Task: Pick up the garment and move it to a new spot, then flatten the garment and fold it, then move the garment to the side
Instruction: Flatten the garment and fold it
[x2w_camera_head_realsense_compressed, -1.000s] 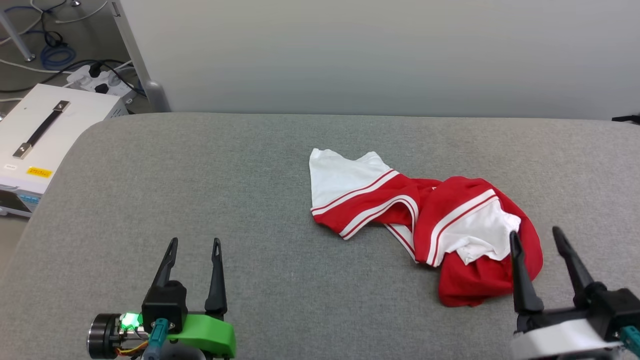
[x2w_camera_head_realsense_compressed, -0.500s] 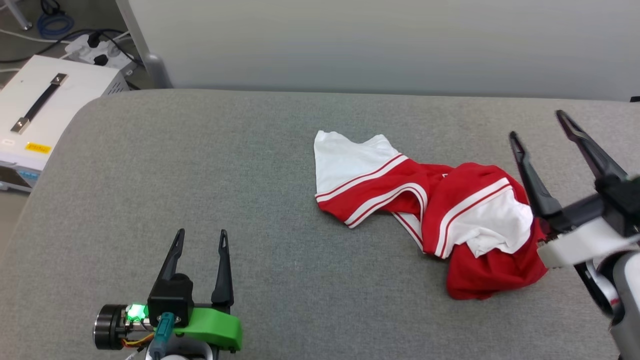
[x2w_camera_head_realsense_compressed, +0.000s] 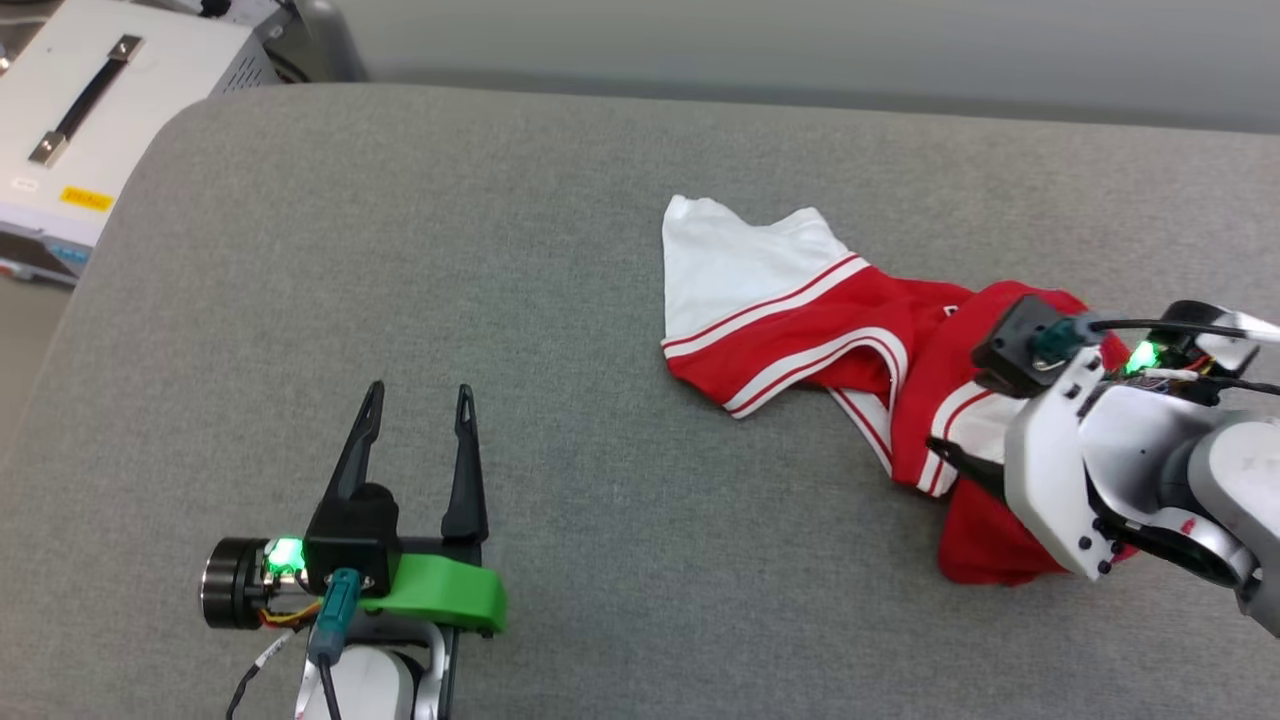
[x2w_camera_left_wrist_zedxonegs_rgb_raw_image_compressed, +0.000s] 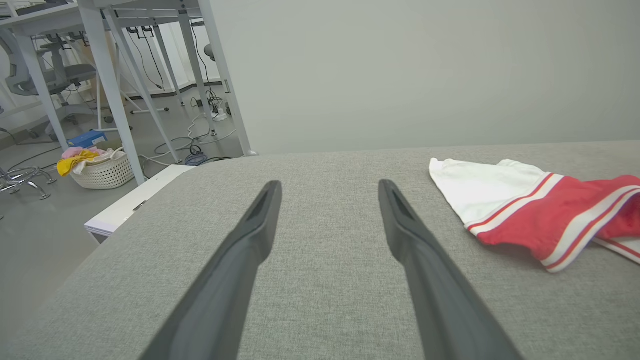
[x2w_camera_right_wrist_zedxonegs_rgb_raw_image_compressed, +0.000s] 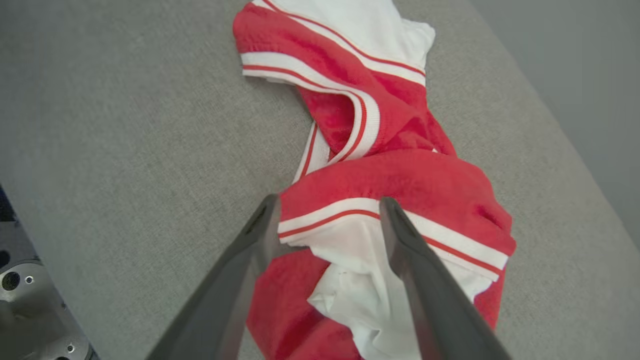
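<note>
Item: garment (x2w_camera_head_realsense_compressed: 800, 330), a red jersey with white sleeves and striped trim, lying crumpled on the grey table (x2w_camera_head_realsense_compressed: 400, 200), right of centre in the head view. Long axis: running slantwise, from a flat white sleeve at the far, middle end to a bunched red-and-white heap at the near, right end. Right end effector (x2w_camera_right_wrist_zedxonegs_rgb_raw_image_compressed: 328, 200): hanging over that near heap and pointing down into it, jaws standing wide apart and gripping nothing. In the right wrist view the two fingertips are straddling the striped band where the red cloth is meeting the rumpled white sleeve, so the garment is lying directly ahead of and below the fingers, its length stretching away from them. Whether the tips are touching the cloth cannot be told. Left end effector (x2w_camera_head_realsense_compressed: 420, 388): raised over bare table, jaws likewise wide apart and empty, well apart from the garment, which is lying off to its right with the flat white sleeve nearest. Judgement: the right arm is plainly the nearer one, and the pick-up is looking to turn on its jaws closing across the bunched band; the lift to a new spot is not yet begun.
</note>
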